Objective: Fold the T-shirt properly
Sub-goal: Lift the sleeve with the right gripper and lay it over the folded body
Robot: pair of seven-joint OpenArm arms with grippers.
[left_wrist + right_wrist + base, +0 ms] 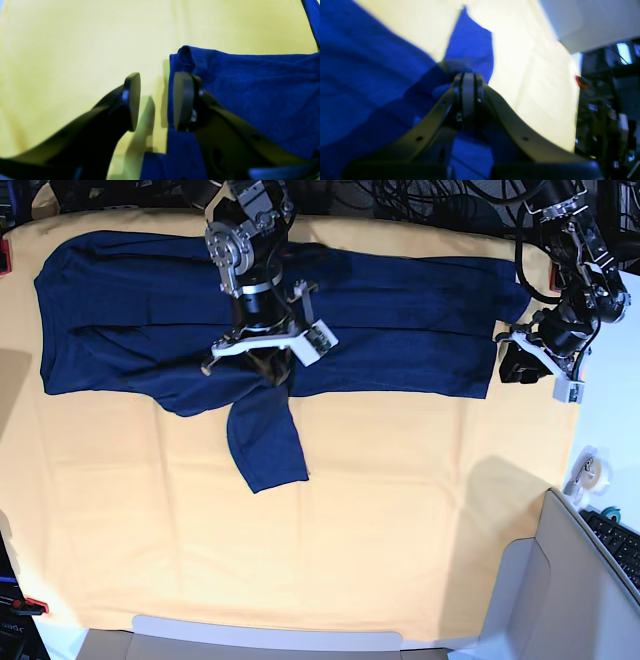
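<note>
The yellow table cloth is covered along its far side by the T-shirt, spread wide with one sleeve hanging nearward. The sleeve's upper part is pinched in the closed jaws of the right gripper. The left gripper is held open astride the shirt's right edge. Thin fabric could be dragged and bunched if the pinch slips

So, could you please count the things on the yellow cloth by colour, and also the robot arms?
Dark navy: 1, the T-shirt, with one sleeve hanging toward the near edge.
Yellow-orange: 1, the table cloth itself.
Black arms: 2, the right gripper with jaws shut on the T-shirt, and the left gripper with jaws open at the shirt's edge.
Total: 4.
</note>
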